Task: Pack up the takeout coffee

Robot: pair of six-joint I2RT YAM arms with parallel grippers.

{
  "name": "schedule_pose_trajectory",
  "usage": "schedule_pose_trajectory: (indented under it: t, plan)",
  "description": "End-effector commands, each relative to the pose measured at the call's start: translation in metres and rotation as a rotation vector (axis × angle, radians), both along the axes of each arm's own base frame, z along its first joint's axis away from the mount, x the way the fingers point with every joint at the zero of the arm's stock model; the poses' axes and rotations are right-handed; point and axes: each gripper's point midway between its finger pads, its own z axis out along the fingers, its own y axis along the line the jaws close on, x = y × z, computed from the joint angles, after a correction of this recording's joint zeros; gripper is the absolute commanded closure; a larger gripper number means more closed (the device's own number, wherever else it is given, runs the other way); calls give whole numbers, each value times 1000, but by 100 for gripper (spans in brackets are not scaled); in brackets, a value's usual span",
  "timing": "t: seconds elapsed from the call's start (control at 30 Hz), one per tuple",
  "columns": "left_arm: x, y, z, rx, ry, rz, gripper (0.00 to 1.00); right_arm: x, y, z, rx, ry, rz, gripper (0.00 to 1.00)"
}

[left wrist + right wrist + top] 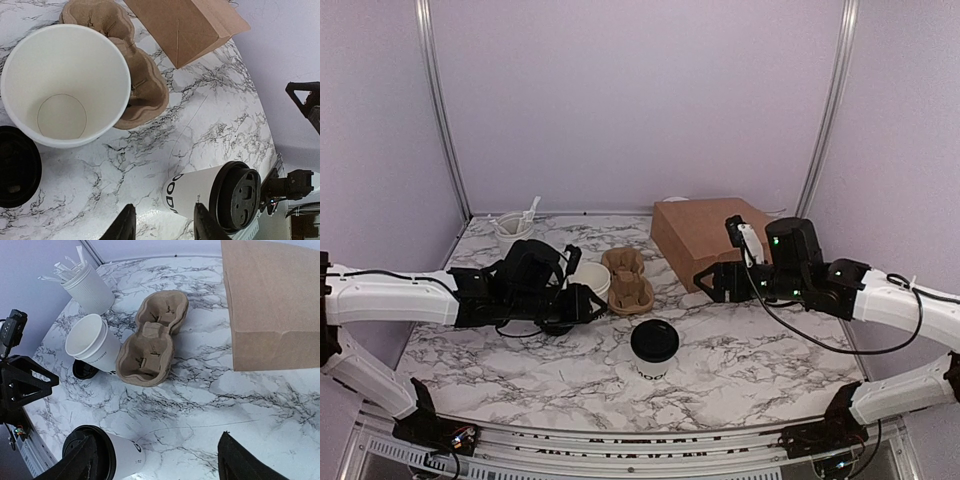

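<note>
The coffee stands upright and lidded near the front edge of the table, apart from everything and untouched. Behind it are the brown bag, the pulp carrier, an empty white cup beside it, and a loose black lid. The right claw gapes wide and the left claw is half-spread, both empty. This looks like the reach. Next, one claw should straddle the cup below its lid.

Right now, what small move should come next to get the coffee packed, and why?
Probably ease the right gripper toward the takeout coffee until its jaws straddle the cup. They stand wide open and empty, the coffee stands upright and untouched near the front edge, and the pulp carrier sits just behind it.
</note>
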Motion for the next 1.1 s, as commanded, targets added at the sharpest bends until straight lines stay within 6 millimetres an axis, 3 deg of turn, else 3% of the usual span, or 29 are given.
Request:
schedule_pose_trajectory:
  t: [0.0,0.13,0.43,0.67,1.07]
  plan:
    - [10,-15,10,-4,-51,-7,59,1,6,5,116,53,-19,23]
    - [8,-29,3,7,-30,-49,59,-8,14,-8,153,116,20,32]
    - [-8,-52,-4,7,-10,-147,59,-32,37,-45,165,268,175,41]
    - [-22,-62,3,-9,-27,-210,57,-46,36,-55,140,316,226,42]
    - [-26,-75,4,-7,-33,-243,56,-57,38,-63,123,354,243,44]
